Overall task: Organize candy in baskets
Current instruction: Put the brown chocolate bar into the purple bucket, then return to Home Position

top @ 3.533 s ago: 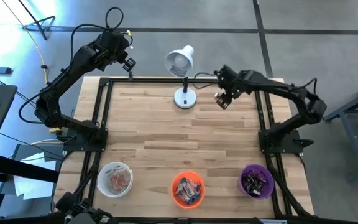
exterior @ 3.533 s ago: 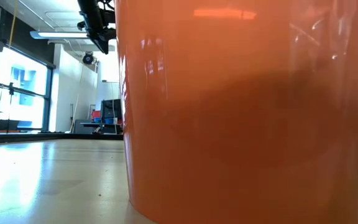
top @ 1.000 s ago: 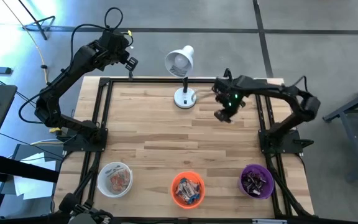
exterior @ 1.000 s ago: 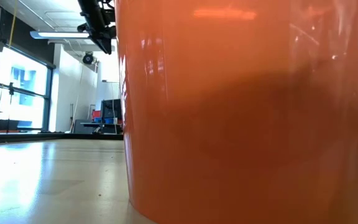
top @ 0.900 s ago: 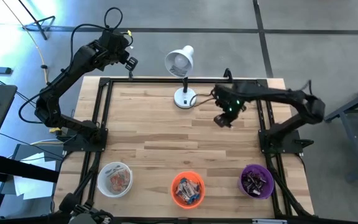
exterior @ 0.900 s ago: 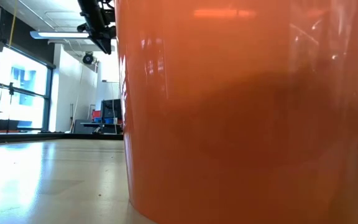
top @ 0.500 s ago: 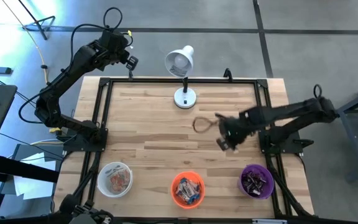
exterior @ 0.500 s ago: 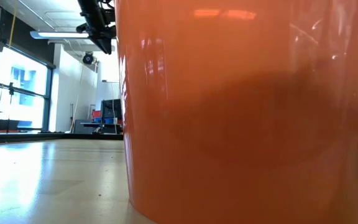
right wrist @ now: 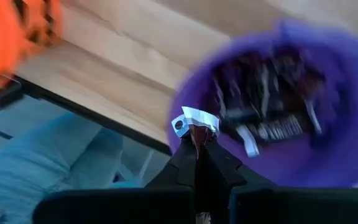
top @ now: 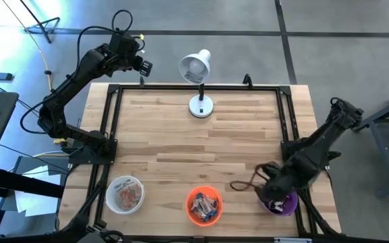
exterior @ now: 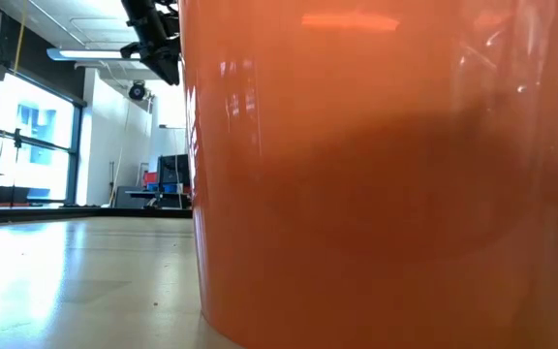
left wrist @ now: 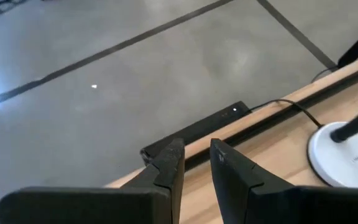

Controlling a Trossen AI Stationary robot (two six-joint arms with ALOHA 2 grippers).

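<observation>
Three baskets stand along the table's near edge: white [top: 109,196], orange [top: 188,204] and purple [top: 291,206], each with candy inside. The purple basket [right wrist: 347,50] holds dark-wrapped candy [right wrist: 272,118]. My right gripper [top: 273,191] hangs over the purple basket's near-left rim, shut on one small candy [right wrist: 194,119] with a silver wrapper end. My left gripper [top: 142,67] waits raised above the table's far left corner, its fingers [left wrist: 194,165] a narrow gap apart with nothing between them. My right gripper pinches the candy between its two fingertips [right wrist: 190,144]. The silver twisted wrapper end [right wrist: 196,118] sticks out past them. The fingers come from above, pointing steeply down. The candy is lifted clear, above the purple basket's rim.
A white desk lamp [top: 198,84] stands at the far middle of the table, and its base [left wrist: 347,152] shows beside my left gripper. A black frame [top: 117,128] runs around the tabletop. In the low view the orange basket [exterior: 376,174] blocks most of the scene.
My right gripper has swung from beside the lamp at the far side toward the table's near right corner, ending over the purple basket. Its wrist has rolled on the way, and it has closed.
</observation>
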